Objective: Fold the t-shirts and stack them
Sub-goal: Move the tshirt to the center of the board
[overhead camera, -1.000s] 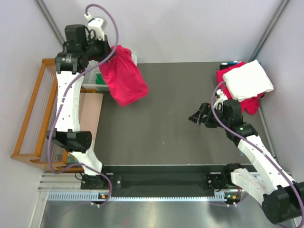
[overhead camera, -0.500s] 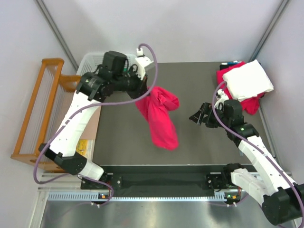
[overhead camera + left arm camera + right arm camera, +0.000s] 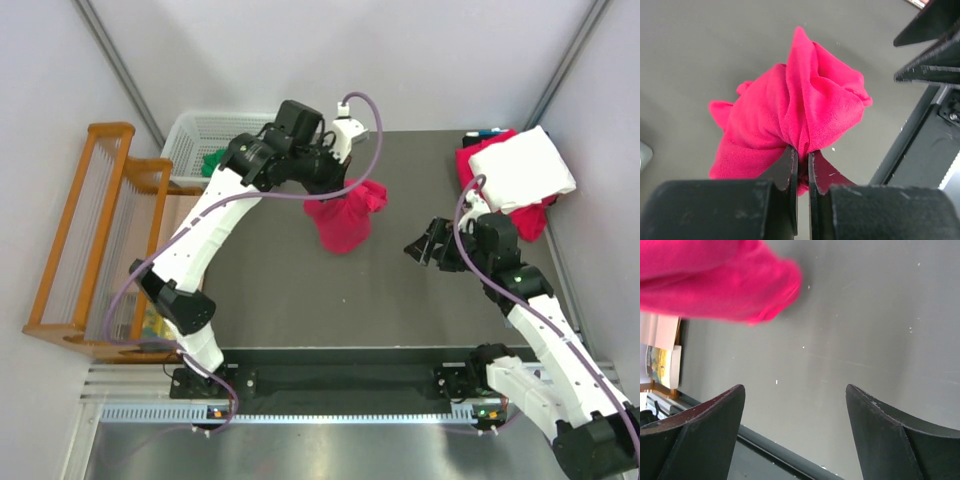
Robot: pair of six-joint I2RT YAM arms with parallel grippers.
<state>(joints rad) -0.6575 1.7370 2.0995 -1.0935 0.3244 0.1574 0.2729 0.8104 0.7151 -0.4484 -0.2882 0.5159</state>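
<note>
Top external view, read from the arm bases outward. Nearest work: right gripper (image 3: 425, 245) hovers over bare table (image 3: 300, 300), right of centre, fingers spread wide with nothing between them. The right wrist view confirms this: only dark tabletop shows between the two pads, with a pink fold at the upper left edge. Mid-table: left gripper (image 3: 343, 187) reaches in from the far left, fingers pinched nearly together on a gathered ridge of the crimson-pink shirt (image 3: 345, 222). Left wrist view shows the cloth squeezed between the two fingers and the rest hanging below in a crumpled bunch. Its lower end hangs in the air above the table. Shirt is bunched, not spread, not folded. Far right corner: white shirt (image 3: 522, 168), folded to a neat rectangle, lies on top of a second red-pink cloth (image 3: 527, 222) whose edges stick out beneath it; small pens (image 3: 485, 133) just beyond. Far left corner: white lattice basket (image 3: 190, 128) holds the green shirt (image 3: 212, 160) in a loose heap; nothing else made out inside. Wooden rack (image 3: 85, 230) stands off the table's left edge. Judgement on progress: one stack begun, white piece folded and placed; the pink one in hand needs laying flat, folding and stacking; the green one is not started. Roughly halfway at best.
</note>
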